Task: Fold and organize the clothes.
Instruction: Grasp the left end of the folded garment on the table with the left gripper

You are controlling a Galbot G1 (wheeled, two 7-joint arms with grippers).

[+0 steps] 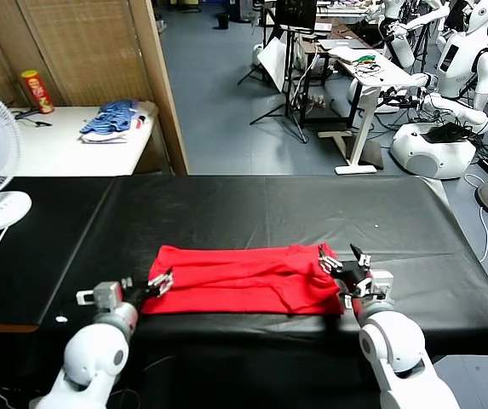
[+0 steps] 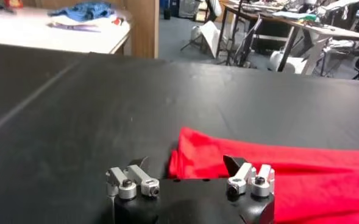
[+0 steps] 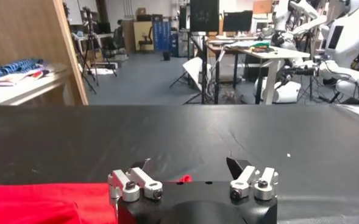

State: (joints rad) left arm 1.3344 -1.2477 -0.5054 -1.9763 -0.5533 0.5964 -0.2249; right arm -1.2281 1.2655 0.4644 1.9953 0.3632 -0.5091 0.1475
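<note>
red t-shirt (image 1: 244,279) lies folded in a long band near the worktop (image 1: 269,204) front edge. left gripper (image 1: 160,283) at its left end, right gripper (image 1: 346,271) at its right end, both jaws wide, holding nothing. bare black worktop beyond.

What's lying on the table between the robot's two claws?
The folded red T-shirt stretches across the black table from the left gripper to the right gripper. The head view shows it; both grippers stand open at its ends.

You see the red T-shirt (image 1: 244,278) folded into a long band at lower centre on the black table (image 1: 252,209), the left gripper (image 1: 160,283) and right gripper (image 1: 343,273) open-jawed at its ends.
</note>
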